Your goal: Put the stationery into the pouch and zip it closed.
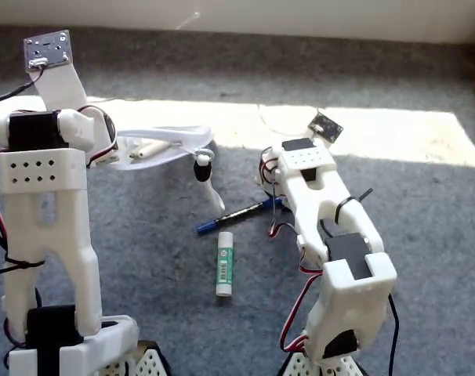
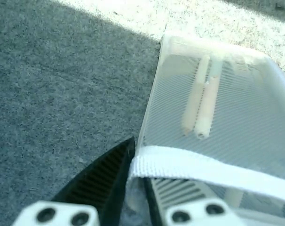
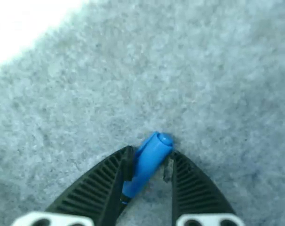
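Surface: grey carpet (image 1: 426, 235), with a sunlit band along its far edge.

Left claw (image 2: 138, 188): closed on the white woven band (image 2: 203, 172) at the mouth of the pouch (image 2: 255, 122). It pinches the band between both jaws. Judgement: this grip anchors the pouch and holds its mouth up for loading. The pouch lies toward the far left of the carpet, partly in the sunlit band. Two pale sticks (image 2: 201, 103) lie side by side inside it, seen through the clear ribbed wall.

Right claw (image 3: 149, 165): lowered to the carpet, jaws narrowly apart and straddling the blue cap end of the pen (image 3: 149, 157). One jaw touches the cap. A thin gap shows at the other, so there is no firm clamp yet. The pen lies flat and slanted near the middle of the carpet, with its other blue end pointing toward the left arm.

The glue stick (image 1: 224, 264) lies loose just beside the pen on the side toward the near edge, untouched by either claw.

Step in hand, judged: picking up the pen. The task is partly done. The pen and glue stick are outside the pouch and the zip is not closed. Gripping at the very end risks the pen pivoting when lifted.
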Controlling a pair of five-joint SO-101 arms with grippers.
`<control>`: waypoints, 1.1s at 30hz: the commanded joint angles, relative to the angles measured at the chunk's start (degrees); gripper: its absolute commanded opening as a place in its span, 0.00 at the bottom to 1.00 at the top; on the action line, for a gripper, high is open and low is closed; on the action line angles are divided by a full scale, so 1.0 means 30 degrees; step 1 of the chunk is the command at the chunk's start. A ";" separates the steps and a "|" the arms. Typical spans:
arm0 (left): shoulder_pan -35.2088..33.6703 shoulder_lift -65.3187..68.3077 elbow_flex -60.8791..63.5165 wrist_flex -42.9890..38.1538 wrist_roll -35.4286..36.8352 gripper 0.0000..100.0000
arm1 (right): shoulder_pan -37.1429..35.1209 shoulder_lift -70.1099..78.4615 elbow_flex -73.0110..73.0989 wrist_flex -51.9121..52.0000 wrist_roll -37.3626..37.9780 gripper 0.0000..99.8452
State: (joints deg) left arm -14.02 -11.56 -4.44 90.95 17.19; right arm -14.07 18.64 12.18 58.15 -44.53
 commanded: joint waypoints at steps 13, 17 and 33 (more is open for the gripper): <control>-0.0366 0.0132 0.0073 -0.0352 -0.0176 0.01 | 0.0278 0.0132 -0.5612 0.2564 -0.0059 0.01; -0.0308 0.0132 0.0073 -0.0381 -0.0176 0.01 | 0.0308 0.0132 -0.7399 0.3941 -0.0059 0.01; -0.0308 0.0132 0.0073 -0.0352 -0.0176 0.01 | 0.0249 0.0132 -1.7070 1.1502 0.1758 0.01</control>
State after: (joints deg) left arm -14.02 -11.56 -4.44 90.95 17.19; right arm -13.54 20.31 -30.90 88.75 -41.36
